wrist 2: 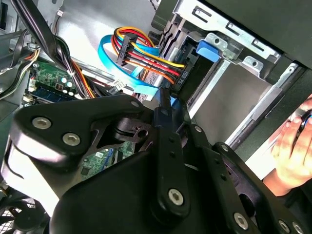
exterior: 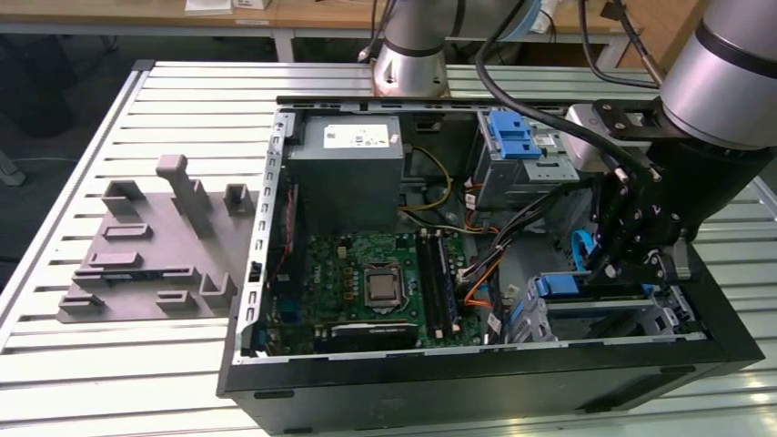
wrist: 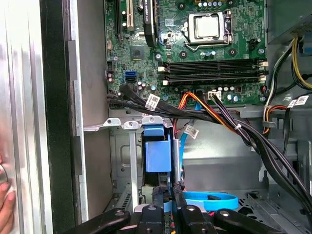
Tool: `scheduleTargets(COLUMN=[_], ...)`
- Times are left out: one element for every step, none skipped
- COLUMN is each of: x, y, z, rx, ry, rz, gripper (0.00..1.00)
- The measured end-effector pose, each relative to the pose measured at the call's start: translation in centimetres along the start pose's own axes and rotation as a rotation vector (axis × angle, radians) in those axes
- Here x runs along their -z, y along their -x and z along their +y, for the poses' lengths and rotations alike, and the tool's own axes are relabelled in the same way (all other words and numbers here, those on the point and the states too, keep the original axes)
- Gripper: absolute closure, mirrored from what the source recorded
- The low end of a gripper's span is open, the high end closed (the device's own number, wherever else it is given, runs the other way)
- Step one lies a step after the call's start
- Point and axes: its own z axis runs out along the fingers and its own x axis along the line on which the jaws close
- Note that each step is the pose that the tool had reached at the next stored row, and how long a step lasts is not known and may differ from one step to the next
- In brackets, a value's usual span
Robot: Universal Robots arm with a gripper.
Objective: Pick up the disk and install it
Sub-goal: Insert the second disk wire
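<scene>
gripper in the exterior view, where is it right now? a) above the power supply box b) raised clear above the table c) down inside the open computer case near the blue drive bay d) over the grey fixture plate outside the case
c: in the exterior view the pincer sits low inside the open computer case, beside the blue drive bay, far from the grey fixture plate.

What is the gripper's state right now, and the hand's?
Gripper: jaws closed on the blue edge of the disk.
Hand: beside the case; whether it holds anything cannot be told.
</scene>
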Motion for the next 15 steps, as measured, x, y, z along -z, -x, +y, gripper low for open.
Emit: scheduleTargets(x=[0.0, 0.0, 0.0, 0.0, 0.0, 0.0, 0.0, 0.0, 0.0, 0.0, 0.01, 0.04, 0.08, 0.14, 0.21], y=[0.0, 0.0, 0.0, 0.0, 0.0, 0.0, 0.0, 0.0, 0.0, 0.0, 0.0, -0.01, -0.01, -0.01, -0.01], z=[0.0, 0.0, 0.0, -0.01, -0.01, -0.01, -0.01, -0.01, -0.01, -0.01, -0.01, -0.01, -0.01, -0.01, -0.01], rx=[0.0, 0.0, 0.0, 0.0, 0.0, 0.0, 0.0, 0.0, 0.0, 0.0, 0.0, 0.0, 0.0, 0.0, 0.0], ry=[0.0, 0.0, 0.0, 0.0, 0.0, 0.0, 0.0, 0.0, 0.0001, 0.0001, 0.0002, 0.0002, 0.0002, 0.0002, 0.0002], rz=[0.0, 0.0, -0.0001, 0.0, -0.0001, -0.0001, -0.0001, -0.0004, -0.0008, -0.0013, -0.0019, -0.0025, -0.0027, -0.0026, -0.0025], gripper=[0.78, 0.78, 0.78, 0.78, 0.78, 0.76, 0.76, 0.7, 0.7, 0.7, 0.7, 0.7, 0.7, 0.7, 0.7])
